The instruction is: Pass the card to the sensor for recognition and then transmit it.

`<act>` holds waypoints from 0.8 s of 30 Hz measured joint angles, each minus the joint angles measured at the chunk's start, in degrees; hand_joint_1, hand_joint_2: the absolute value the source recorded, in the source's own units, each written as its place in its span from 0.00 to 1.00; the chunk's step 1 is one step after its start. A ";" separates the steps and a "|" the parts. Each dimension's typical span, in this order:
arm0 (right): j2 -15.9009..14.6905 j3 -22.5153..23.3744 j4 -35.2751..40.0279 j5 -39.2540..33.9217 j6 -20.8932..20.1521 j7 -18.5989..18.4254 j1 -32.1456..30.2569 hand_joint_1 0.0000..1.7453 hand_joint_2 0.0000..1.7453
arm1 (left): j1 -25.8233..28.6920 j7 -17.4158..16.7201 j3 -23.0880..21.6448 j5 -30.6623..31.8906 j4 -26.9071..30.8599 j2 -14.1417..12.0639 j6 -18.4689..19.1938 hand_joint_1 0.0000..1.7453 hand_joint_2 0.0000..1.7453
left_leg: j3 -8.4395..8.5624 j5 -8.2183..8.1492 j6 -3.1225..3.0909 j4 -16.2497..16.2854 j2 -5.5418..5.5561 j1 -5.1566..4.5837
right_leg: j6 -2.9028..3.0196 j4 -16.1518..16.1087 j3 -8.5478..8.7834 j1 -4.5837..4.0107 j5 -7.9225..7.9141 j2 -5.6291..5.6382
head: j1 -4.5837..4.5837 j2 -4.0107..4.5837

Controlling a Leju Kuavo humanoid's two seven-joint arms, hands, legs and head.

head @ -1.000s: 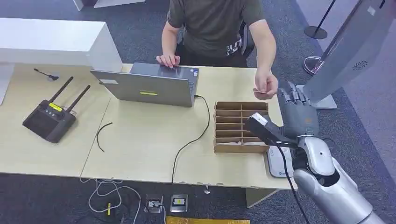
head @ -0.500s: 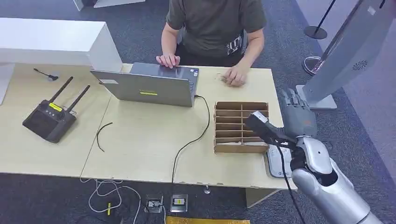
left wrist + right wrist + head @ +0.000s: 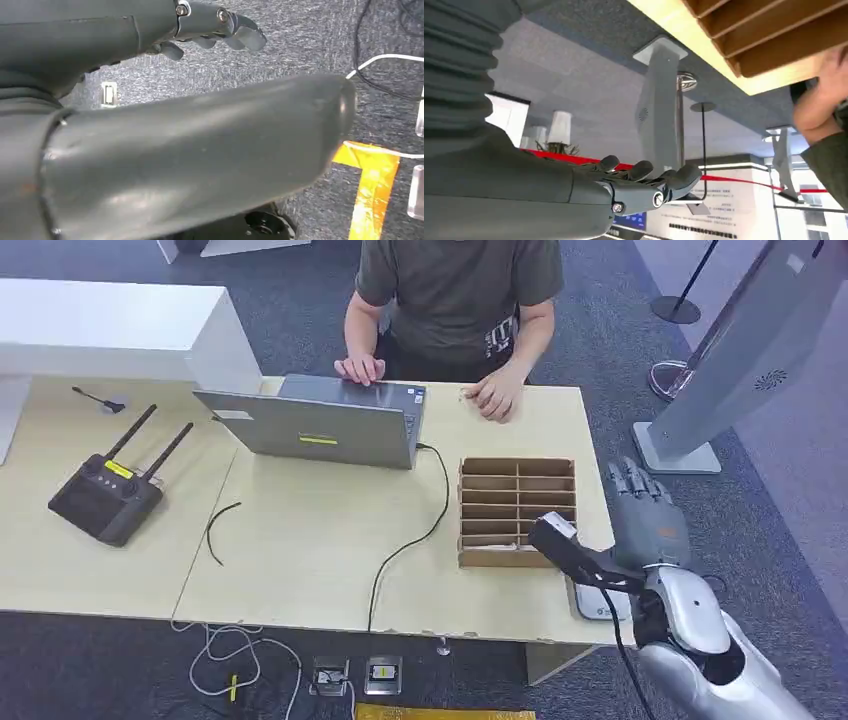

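Observation:
My right hand (image 3: 645, 508) hovers past the table's right edge, beside the cardboard divider box (image 3: 517, 508), with its fingers stretched out and nothing in it. The right wrist view shows the same hand (image 3: 644, 186) with nothing in it. A flat white sensor pad (image 3: 597, 602) lies at the table's front right corner, partly hidden by my forearm. The person's hand (image 3: 493, 398) rests on the far side of the table; I cannot make out the card under it. My left hand (image 3: 215, 27) hangs over the carpet, fingers loosely extended, holding nothing.
A grey laptop (image 3: 320, 422) with a black cable sits mid-table in front of the seated person (image 3: 455, 295). A black remote controller (image 3: 105, 495) lies at the left. A white kiosk stand (image 3: 745, 360) rises to the right of the table.
The person's hand, which met my right hand with a card, has drawn back to the table's far edge. My right hand has lowered and pulled back toward me.

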State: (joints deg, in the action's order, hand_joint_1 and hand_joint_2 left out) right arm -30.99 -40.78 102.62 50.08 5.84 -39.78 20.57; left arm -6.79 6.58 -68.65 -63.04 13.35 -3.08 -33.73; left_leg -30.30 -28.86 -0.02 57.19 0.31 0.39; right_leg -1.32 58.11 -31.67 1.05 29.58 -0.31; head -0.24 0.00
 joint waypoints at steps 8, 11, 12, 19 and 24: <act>-1.33 0.17 2.67 4.07 -2.08 -0.15 -3.36 0.00 1.00 | 0.07 0.00 0.00 0.04 0.00 -0.07 -0.11 0.00 0.00 | 0.01 0.00 0.00 -0.01 -0.07 0.00 | 0.00 0.00 0.00 0.00 0.00 0.01 | 0.00 0.00; -1.33 0.17 2.99 5.57 -3.19 -0.15 -4.18 0.00 1.00 | 0.05 0.22 0.00 0.02 0.00 -0.07 -0.13 0.00 0.00 | 0.01 0.00 0.00 -0.01 -0.07 0.01 | 0.00 0.00 0.00 0.00 0.00 0.02 | 0.00 0.00; -1.33 0.13 2.99 5.99 -3.23 -0.15 -4.47 0.00 1.00 | 0.04 0.37 0.00 0.02 0.00 -0.07 -0.13 0.00 0.00 | 0.00 0.00 0.00 -0.01 -0.07 0.01 | 0.00 0.00 0.00 0.00 0.00 0.01 | 0.00 0.00; -1.03 -0.90 2.40 7.54 -1.09 -0.15 -5.85 0.00 1.00 | -0.04 0.44 0.00 0.07 0.00 -0.07 -0.11 0.00 0.00 | -0.01 0.00 0.00 -0.01 -0.06 0.00 | 0.00 0.00 0.00 0.00 0.00 0.02 | 0.00 0.00; -0.65 -1.97 1.62 6.47 -0.11 -0.15 -5.98 0.00 1.00 | -0.03 0.44 0.00 0.07 0.00 -0.04 -0.11 0.00 0.00 | -0.01 0.00 0.00 -0.01 -0.07 0.00 | 0.00 0.00 0.01 0.00 0.00 0.01 | 0.00 0.00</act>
State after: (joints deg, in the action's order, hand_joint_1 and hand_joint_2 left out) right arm -31.65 -42.75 104.24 56.54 5.73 -39.93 14.59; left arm -6.82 7.01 -68.65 -62.97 13.35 -3.13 -33.83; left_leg -30.31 -28.87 -0.02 57.18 0.25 0.39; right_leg -1.32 58.11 -31.66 1.05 29.58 -0.30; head -0.24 0.00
